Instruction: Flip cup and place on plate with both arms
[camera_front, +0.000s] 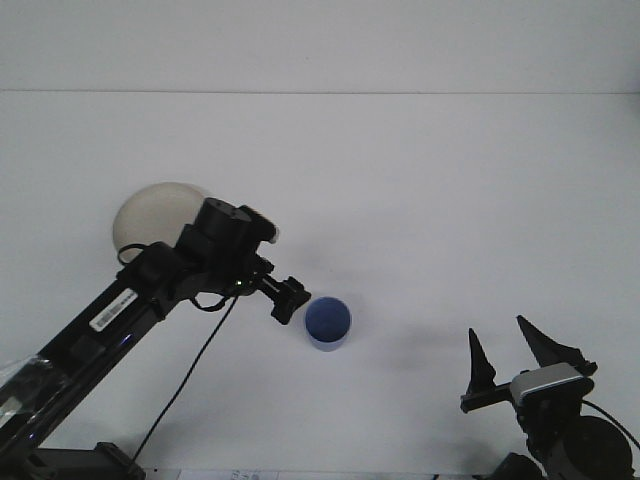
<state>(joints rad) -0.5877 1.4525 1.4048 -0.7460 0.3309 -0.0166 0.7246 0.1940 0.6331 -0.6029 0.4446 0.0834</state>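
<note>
Fingers of the right gripper (510, 350) spread apart; left gripper's (288, 300) unclear beside the blue cup (328, 323).

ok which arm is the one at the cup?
The left arm: its left gripper is extended right beside the blue cup. The right gripper sits parked, open, at the table's near right corner.

No text, brand name or number can be read anywhere. The left arm (110, 315) carries a small white label with dark print on its long black link, but the print is too small and blurred to make out. At the table's (420, 180) near edge lies a strip with faint, equally unreadable marks.
</note>
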